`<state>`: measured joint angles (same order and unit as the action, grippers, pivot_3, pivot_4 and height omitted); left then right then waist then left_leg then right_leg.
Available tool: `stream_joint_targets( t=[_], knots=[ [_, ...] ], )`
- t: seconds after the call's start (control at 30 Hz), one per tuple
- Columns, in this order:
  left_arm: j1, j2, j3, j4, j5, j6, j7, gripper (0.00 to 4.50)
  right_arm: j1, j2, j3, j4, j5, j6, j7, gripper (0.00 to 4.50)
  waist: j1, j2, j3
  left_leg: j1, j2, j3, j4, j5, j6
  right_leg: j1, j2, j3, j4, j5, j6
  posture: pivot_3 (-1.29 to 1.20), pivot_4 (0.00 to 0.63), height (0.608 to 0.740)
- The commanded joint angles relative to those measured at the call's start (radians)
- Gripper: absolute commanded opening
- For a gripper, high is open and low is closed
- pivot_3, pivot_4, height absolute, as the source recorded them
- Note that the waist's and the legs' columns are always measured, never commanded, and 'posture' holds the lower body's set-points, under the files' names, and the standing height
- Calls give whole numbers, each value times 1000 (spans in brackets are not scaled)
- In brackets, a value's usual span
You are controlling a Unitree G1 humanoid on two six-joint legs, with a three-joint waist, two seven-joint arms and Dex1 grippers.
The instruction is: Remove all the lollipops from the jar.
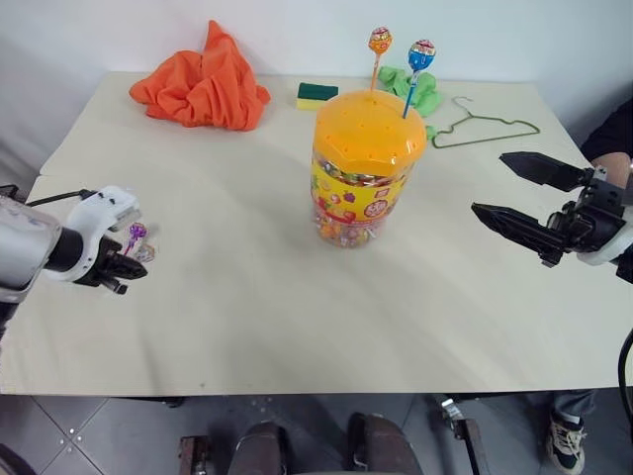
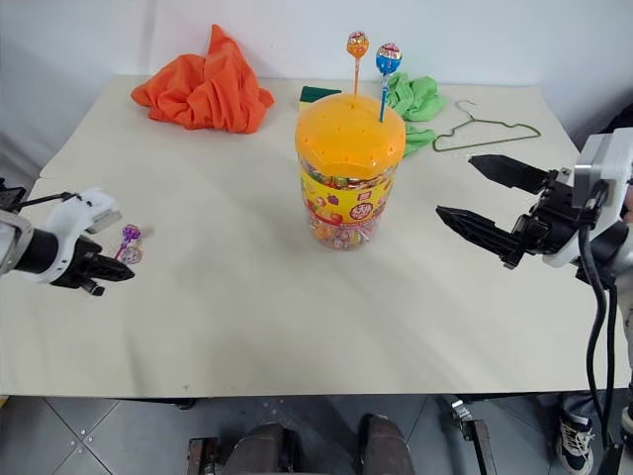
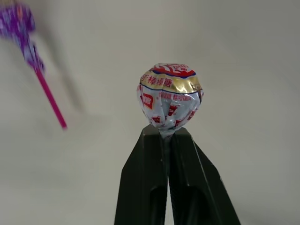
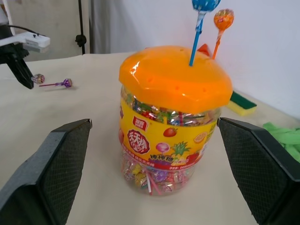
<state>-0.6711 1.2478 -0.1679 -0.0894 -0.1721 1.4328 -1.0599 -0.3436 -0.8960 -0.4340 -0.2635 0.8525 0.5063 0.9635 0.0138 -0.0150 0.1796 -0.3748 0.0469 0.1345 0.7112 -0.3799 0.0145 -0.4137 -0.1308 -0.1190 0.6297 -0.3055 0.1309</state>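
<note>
**Lollipops: two standing in the jar lid, two out at my left gripper**

The jar (image 1: 367,168) stands upright near the middle of the table (image 1: 247,297), its domed orange lid on and its yellow label facing me. I use it as my reference throughout.

Two lollipops are planted by their sticks in holes of the lid, on its far side. The orange lollipop (image 1: 380,41) stands nearly upright. The blue lollipop (image 1: 421,54) is just beside it, on its right, leaning slightly.

Well to the left of the jar and nearer to me, my left gripper (image 1: 127,268) sits low over the table, pointing downward. Its black fingers (image 3: 145,183) are pressed almost together, pinching the silver-pink lollipop (image 3: 170,101) just under its wrapped head. The purple lollipop (image 1: 135,234) is just beside that gripper, on the far side of it. From my right wrist camera it appears to lie on the table with its stick flat.

Well to the right of the jar, my right gripper (image 1: 504,193) is held above the table, its fingers spread wide, pointing toward the jar and holding nothing.

Beyond the jar lie an orange cloth (image 1: 203,84) at far left, a sponge (image 1: 316,95), a green cloth (image 1: 415,89) and a green wire hanger (image 1: 485,127) at far right.
</note>
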Motion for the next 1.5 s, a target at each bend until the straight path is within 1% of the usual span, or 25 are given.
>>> stream_joint_targets(
  t=[0.03, 0.17, 0.3, 0.33, 0.37, 0.5, 0.57, 0.63, 0.73, 0.77, 0.83, 0.93, 1.0, 1.13, 1.27, 1.4, 1.5],
  knots=[
    [23, 37, 59, -41, -37, 8, 26, 1338, -29, -11, -1, -4, 2, -3, 15, 4500, 4, 0, 0, 0, 0, 0, 0, 0, 0, 0, 0, 0, 0, 0, 0, 0, 150, 740],
    [56, 51, 90, -65, -72, 6, 54, 2637, -47, -4, 16, 4, -1, 0, 21, 4500, 10, 0, 0, 0, 0, 0, 0, 0, 0, 0, 0, 0, 0, 0, 0, 0, 150, 740],
    [74, 70, 113, -79, -105, 6, 70, 3831, -59, -2, 29, 16, -6, -3, 28, 4500, 10, 0, 0, 0, 0, 0, 0, 0, 0, 0, 0, 0, 0, 0, 0, 0, 150, 740],
    [73, 73, 119, -79, -112, -1, 74, 4220, -63, -2, 32, 20, -8, -5, 30, 4500, 10, 0, 0, 0, 0, 0, 0, 0, 0, 0, 0, 0, 0, 0, 0, 0, 150, 740],
    [67, 74, 125, -76, -118, -7, 78, 4467, -68, -1, 35, 23, -9, -4, 31, 4500, 9, 0, 0, 0, 0, 0, 0, 0, 0, 0, 0, 0, 0, 0, 0, 0, 150, 740],
    [28, 60, 143, -62, -139, -59, 84, 4489, -86, -1, 41, 35, -16, -9, 36, 4500, 10, 0, 0, 0, 0, 1, 0, 0, 0, 0, 0, 0, 0, 0, 0, 0, 150, 740],
    [-8, 7, 199, -48, -165, -151, 83, 4489, -103, -3, 46, 49, -29, -16, 34, 4500, 13, 0, 0, 0, 0, 1, 0, 0, 0, 0, 0, 0, 0, 0, 0, 0, 150, 740],
    [-39, -65, 275, -31, -207, -235, 78, 4489, -130, -5, 56, 67, -47, -21, 27, 4500, 14, 0, 0, -1, 0, 1, 1, 0, 0, 0, 0, 0, 0, 0, 0, 0, 150, 740],
    [-81, -250, 427, 19, -306, -459, 57, 4489, -237, 17, 111, 125, -107, -28, -29, 4500, 9, 1, 0, 0, 0, 1, 2, 0, 0, 0, 0, 0, 1, 0, 0, 0, 150, 740],
    [-87, -293, 457, 34, -327, -520, 45, 4489, -260, 23, 125, 138, -119, -27, -35, 4500, 7, 1, 0, 0, 0, 1, 3, 0, 0, 0, 0, 0, 1, 0, 0, 0, 150, 740],
    [-95, -370, 488, 85, -375, -636, -19, 4489, -336, 53, 177, 189, -153, -20, -50, 4500, 3, 1, 0, 0, 1, 0, 3, 0, 0, 0, 0, 0, 2, 0, 0, 0, 150, 740],
    [-103, -443, 483, 170, -416, -815, -160, 4489, -453, 110, 238, 282, -204, -17, -79, 4500, -18, 1, -1, 0, 0, 1, 2, 0, 0, -1, 0, -1, 3, 0, 0, 0, 150, 740],
    [-106, -469, 473, 213, -423, -936, -262, 4489, -505, 138, 260, 333, -231, -18, -85, 4500, -24, 1, -1, 0, 0, 1, 2, 0, 0, -1, 0, -1, 4, 0, 0, 0, 150, 740],
    [-137, -502, 451, 291, -441, -992, -328, 4489, -637, 220, 316, 468, -291, -43, -84, 4500, -40, 1, 0, 0, 0, 2, 1, 0, 0, -3, -1, -3, 5, 0, -1, 0, 150, 740],
    [-151, -522, 440, 310, -443, -1019, -327, 4489, -739, 282, 346, 593, -329, -52, -59, 4500, -47, 1, 0, 0, 0, 2, 1, 0, 0, -3, -1, -4, 6, 0, -1, 0, 150, 740],
    [-140, -510, 431, 313, -430, -1024, -316, 4489, -784, 314, 370, 627, -332, -43, 23, 4500, -50, 1, 0, 0, 0, 1, 0, 0, 0, -3, -1, -4, 7, 0, -1, 0, 150, 740],
    [-121, -504, 438, 290, -433, -1016, -293, 4500, -820, 336, 368, 663, -334, -37, 43, 3893, -52, 1, 0, 0, 0, 1, 0, 0, 0, -4, -1, -4, 7, 0, -1, 0, 150, 740]
  ],
)
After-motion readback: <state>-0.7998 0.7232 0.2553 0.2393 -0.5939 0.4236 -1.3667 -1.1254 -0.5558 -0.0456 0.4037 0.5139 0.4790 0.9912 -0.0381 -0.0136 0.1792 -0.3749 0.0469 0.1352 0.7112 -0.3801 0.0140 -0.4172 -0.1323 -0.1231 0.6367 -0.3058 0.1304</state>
